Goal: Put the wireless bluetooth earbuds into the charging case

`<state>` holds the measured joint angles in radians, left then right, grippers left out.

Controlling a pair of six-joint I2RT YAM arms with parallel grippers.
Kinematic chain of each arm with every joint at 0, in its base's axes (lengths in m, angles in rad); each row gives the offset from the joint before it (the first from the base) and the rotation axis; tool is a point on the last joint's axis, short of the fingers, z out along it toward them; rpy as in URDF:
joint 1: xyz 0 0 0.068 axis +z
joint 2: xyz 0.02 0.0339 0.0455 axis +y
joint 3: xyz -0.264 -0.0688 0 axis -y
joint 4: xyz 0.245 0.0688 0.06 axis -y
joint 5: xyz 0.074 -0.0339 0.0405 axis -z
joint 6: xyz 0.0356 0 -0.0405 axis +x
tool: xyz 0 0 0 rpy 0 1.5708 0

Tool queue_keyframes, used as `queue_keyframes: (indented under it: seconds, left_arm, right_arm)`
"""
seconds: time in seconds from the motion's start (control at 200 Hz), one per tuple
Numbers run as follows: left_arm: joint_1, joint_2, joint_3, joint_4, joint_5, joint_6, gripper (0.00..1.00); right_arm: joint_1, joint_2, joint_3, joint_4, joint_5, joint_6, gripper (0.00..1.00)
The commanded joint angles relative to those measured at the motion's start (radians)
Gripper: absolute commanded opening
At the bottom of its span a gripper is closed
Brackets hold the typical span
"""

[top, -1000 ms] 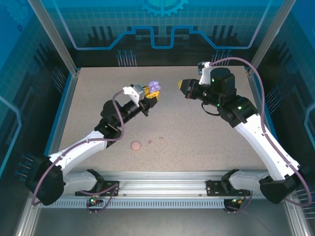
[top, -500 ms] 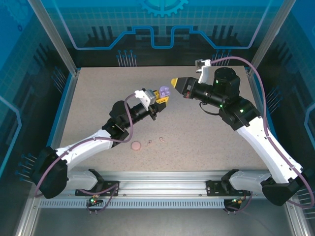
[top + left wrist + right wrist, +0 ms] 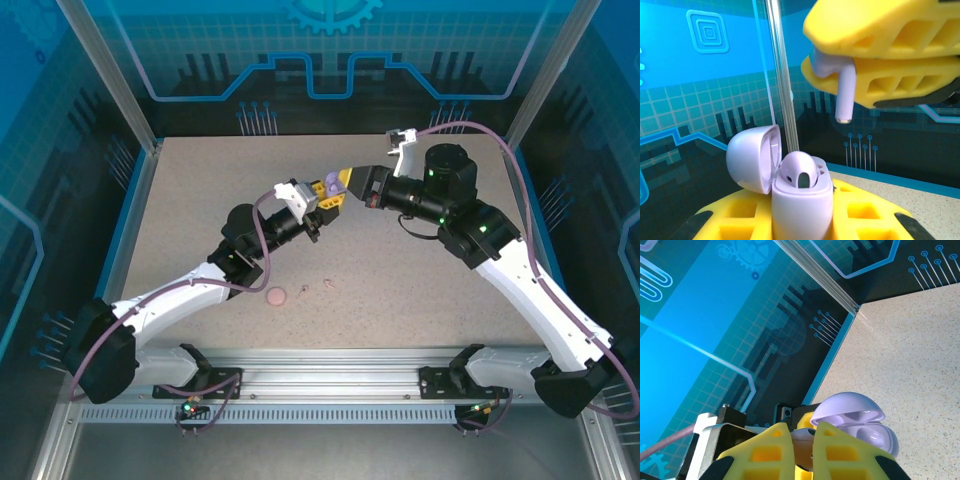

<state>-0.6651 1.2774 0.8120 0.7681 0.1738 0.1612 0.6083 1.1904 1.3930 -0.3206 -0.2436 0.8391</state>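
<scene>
The right gripper (image 3: 811, 50), upper right of the left wrist view, pinches a lavender earbud (image 3: 844, 95) by its head, stem hanging above the open charging case (image 3: 800, 192) clamped in the left gripper (image 3: 797, 222) at bottom centre; light, hard and likely slippery, it suits that head grip.

Place: robot laboratory test cell. Evidence: speckled tabletop (image 3: 400, 250) enclosed by aluminium frame posts (image 3: 110, 75) and blue backdrop panels (image 3: 200, 50) printed with gears and circuit traces, upper frame; left arm (image 3: 190, 295) and right arm (image 3: 520, 280) mounted on a slotted metal rail (image 3: 330, 385) along the lower edge.
</scene>
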Motion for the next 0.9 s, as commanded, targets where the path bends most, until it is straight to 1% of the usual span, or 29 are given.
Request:
queue_keyframes:
  seconds: [0.0,0.36,0.895]
  left_arm:
    - [-0.01,-0.014,0.034,0.036,0.012,0.024,0.0]
    - [-0.014,-0.023,0.039,0.036,0.007,0.025,0.0]
    - [-0.015,-0.043,0.038,0.027,0.003,0.033,0.0]
  right_arm:
    - [0.009,0.004,-0.011,0.029,0.004,0.011,0.11]
    - [0.01,0.021,-0.023,0.029,0.006,0.012,0.11]
    - [-0.003,0.034,-0.04,0.006,0.044,-0.014,0.11]
